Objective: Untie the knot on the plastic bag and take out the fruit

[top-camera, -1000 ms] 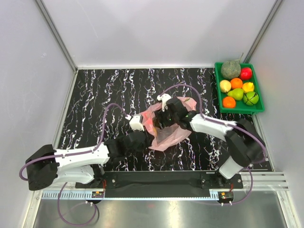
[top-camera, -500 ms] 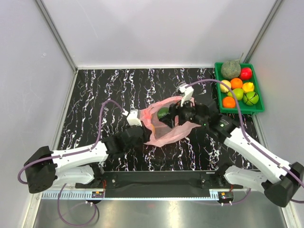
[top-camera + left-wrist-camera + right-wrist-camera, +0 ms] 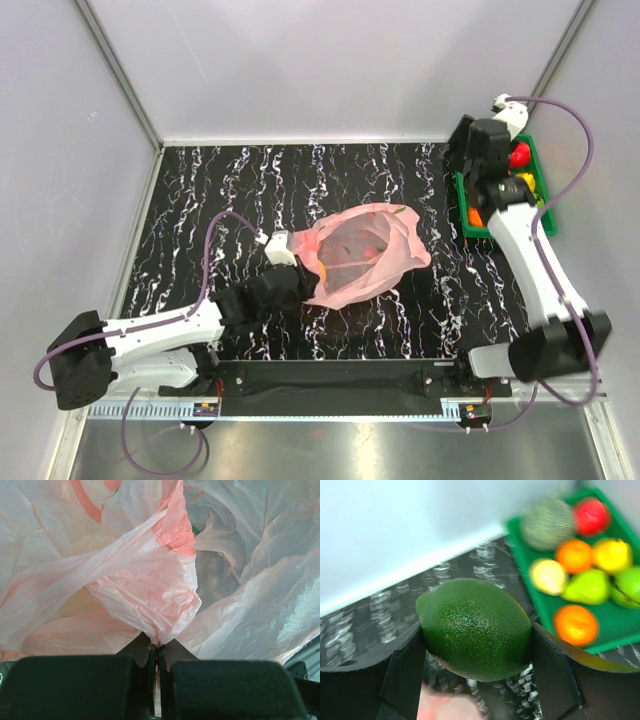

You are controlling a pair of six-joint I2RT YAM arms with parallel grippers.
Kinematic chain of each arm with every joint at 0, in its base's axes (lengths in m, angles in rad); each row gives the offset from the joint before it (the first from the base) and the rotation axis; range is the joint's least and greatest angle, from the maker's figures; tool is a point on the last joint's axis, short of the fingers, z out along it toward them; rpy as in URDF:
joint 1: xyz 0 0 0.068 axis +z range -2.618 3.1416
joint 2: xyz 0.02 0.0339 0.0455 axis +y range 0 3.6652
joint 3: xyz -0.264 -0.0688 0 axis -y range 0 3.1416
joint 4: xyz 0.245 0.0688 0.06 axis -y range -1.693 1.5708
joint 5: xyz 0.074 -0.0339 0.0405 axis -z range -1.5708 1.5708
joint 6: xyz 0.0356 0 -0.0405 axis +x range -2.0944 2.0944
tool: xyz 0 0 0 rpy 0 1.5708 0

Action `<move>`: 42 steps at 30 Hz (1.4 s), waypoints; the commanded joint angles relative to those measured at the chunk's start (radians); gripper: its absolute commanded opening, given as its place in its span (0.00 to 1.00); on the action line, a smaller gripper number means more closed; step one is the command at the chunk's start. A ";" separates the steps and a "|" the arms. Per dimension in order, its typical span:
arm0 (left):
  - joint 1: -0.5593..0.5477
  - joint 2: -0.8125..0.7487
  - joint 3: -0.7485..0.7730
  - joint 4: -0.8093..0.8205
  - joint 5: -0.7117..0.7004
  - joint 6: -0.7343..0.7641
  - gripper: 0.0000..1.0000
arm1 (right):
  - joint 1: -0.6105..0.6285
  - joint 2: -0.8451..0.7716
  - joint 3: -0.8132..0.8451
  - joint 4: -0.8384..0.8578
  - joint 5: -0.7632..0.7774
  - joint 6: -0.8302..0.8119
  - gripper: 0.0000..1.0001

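As our left gripper (image 3: pixel 158 652) pinches the bag (image 3: pixel 150 580), our right gripper (image 3: pixel 478 665) grips fruit (image 3: pixel 475 627) we next release over the tray (image 3: pixel 615 625).

Two arms, white over black.
Left arm (image 3: pixel 165 328), right arm (image 3: pixel 530 245): white links, black joints, purple cables (image 3: pixel 209 258); jaws black.

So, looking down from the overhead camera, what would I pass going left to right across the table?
Left hand → pink bag, which that hand pinches → right hand, holding a green fruit → green tray.
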 commanded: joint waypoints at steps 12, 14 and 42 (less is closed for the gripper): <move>0.004 -0.061 -0.036 0.048 0.023 -0.006 0.00 | -0.459 0.658 0.238 -0.202 -0.075 0.273 0.00; 0.004 -0.058 -0.030 0.048 0.023 -0.004 0.00 | -0.459 0.684 0.232 -0.182 -0.033 0.280 0.00; 0.004 -0.047 -0.042 0.044 0.034 -0.012 0.00 | -0.469 0.404 0.295 -0.249 -0.102 0.213 1.00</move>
